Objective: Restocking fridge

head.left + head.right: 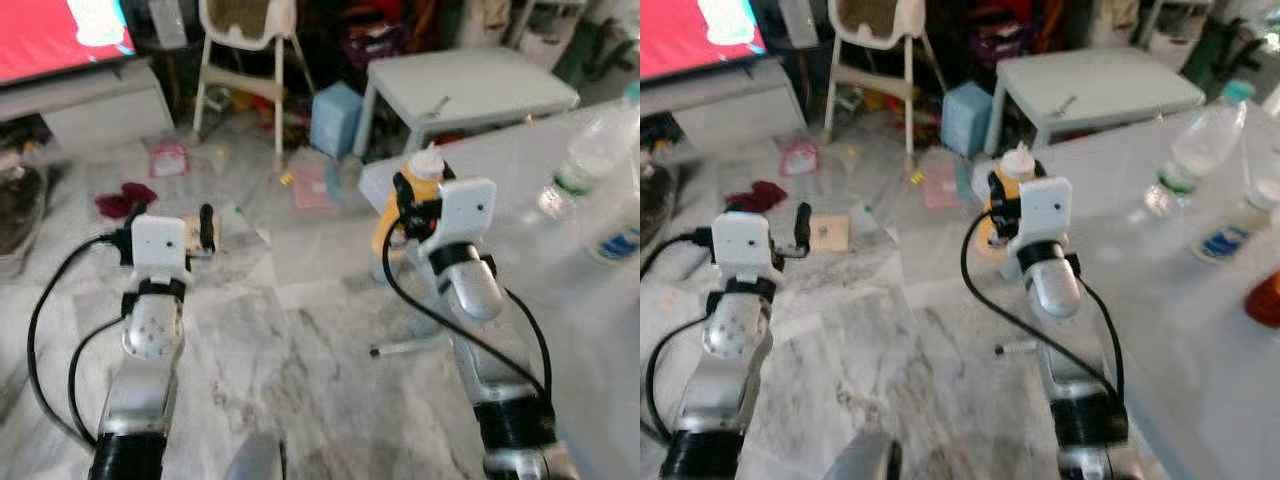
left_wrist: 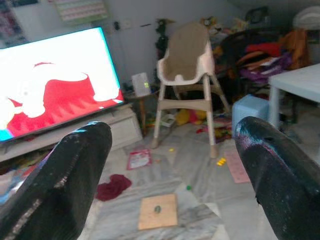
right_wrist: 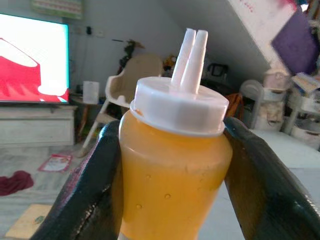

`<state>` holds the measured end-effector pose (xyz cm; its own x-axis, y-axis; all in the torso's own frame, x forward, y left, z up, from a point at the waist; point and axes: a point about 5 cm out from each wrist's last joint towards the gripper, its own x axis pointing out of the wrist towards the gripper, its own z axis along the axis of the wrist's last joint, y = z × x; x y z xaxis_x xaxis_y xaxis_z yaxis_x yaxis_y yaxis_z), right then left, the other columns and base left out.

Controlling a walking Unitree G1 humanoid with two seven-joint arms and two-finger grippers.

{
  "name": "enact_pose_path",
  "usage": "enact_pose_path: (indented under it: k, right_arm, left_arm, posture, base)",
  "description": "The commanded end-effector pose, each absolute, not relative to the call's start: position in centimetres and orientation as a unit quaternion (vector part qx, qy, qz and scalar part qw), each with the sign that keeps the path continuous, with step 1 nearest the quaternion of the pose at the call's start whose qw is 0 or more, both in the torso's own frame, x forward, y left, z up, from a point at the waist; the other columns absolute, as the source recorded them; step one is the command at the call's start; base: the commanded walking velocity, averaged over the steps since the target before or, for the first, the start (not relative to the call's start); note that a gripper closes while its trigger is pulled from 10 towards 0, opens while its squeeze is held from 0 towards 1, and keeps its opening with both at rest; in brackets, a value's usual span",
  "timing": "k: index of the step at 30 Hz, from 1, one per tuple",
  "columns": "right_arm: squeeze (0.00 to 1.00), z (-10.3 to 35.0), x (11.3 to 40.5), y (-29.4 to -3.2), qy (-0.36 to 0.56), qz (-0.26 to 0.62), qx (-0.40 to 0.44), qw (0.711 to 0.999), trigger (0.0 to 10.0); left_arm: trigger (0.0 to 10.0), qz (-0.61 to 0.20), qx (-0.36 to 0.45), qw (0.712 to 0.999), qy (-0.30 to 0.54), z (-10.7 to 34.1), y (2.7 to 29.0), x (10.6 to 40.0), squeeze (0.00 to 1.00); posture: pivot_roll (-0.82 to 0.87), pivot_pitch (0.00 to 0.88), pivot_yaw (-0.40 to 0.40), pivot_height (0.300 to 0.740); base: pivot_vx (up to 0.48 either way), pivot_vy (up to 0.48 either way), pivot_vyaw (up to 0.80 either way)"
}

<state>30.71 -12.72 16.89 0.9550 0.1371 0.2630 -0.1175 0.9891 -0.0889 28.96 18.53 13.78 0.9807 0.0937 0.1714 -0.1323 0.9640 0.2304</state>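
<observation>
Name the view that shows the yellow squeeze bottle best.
The right wrist view: the yellow squeeze bottle is close up, gripped by the right gripper, with its twin white nozzles sharp. The eye views show its cap and side behind the wrist.

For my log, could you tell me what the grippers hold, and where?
The right gripper clamps the orange bottle by its body, below the white cap. The left gripper is open, holding nothing.

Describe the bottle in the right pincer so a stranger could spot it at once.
Start at the pale table along the robot's right. At its far left corner the right pincer is shut on the squeeze bottle. It is orange, with a white cap and twin nozzles, unlike the clear water bottle further along the table.
</observation>
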Motion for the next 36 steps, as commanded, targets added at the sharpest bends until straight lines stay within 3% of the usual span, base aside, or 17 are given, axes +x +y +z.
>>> enact_pose_path:
  k: [1, 8, 13, 18, 30, 36]
  right_arm:
    - [0.00, 16.7, 30.8, -12.8, -0.136, 0.061, -0.029, 0.988, 10.0]
    - [0.00, 15.4, 30.6, -11.7, -0.123, 0.075, -0.028, 0.989, 10.0]
    - [0.00, 16.0, 30.8, -12.5, -0.133, 0.062, -0.028, 0.989, 10.0]
    - [0.00, 15.2, 30.4, -14.3, -0.123, 0.034, -0.025, 0.991, 10.0]
    - [0.00, 14.5, 29.5, -16.6, -0.114, -0.043, -0.012, 0.992, 10.0]
    - [0.00, 14.1, 29.2, -17.1, -0.105, -0.061, -0.026, 0.992, 10.0]
  left_arm:
    - [10.0, 0.055, 0.127, 0.988, -0.070, 13.2, 18.4, 28.9, 0.00]
    - [10.0, 0.065, 0.128, 0.988, -0.060, 12.3, 18.3, 28.3, 0.00]
    - [10.0, 0.060, 0.129, 0.988, -0.056, 12.0, 17.9, 28.0, 0.00]
    - [10.0, 0.018, 0.122, 0.991, -0.055, 12.1, 16.2, 28.5, 0.00]
    - [10.0, -0.013, 0.131, 0.991, -0.038, 11.5, 15.7, 28.6, 0.00]
    - [10.0, -0.020, 0.132, 0.990, -0.045, 12.0, 15.5, 29.3, 0.00]
  posture:
    - [0.09, 0.000, -0.014, 0.740]
    - [0.11, 0.000, -0.034, 0.740]
    - [0.09, 0.000, -0.019, 0.740]
    - [0.06, 0.000, 0.013, 0.740]
    - [0.01, 0.000, 0.102, 0.740]
    - [0.01, 0.000, 0.091, 0.740]
  base:
    - [0.000, 0.000, 0.80]
    - [0.000, 0.000, 0.80]
    - [0.000, 0.000, 0.80]
    - [0.000, 0.000, 0.00]
    - [0.000, 0.000, 0.00]
    - [0.000, 0.000, 0.00]
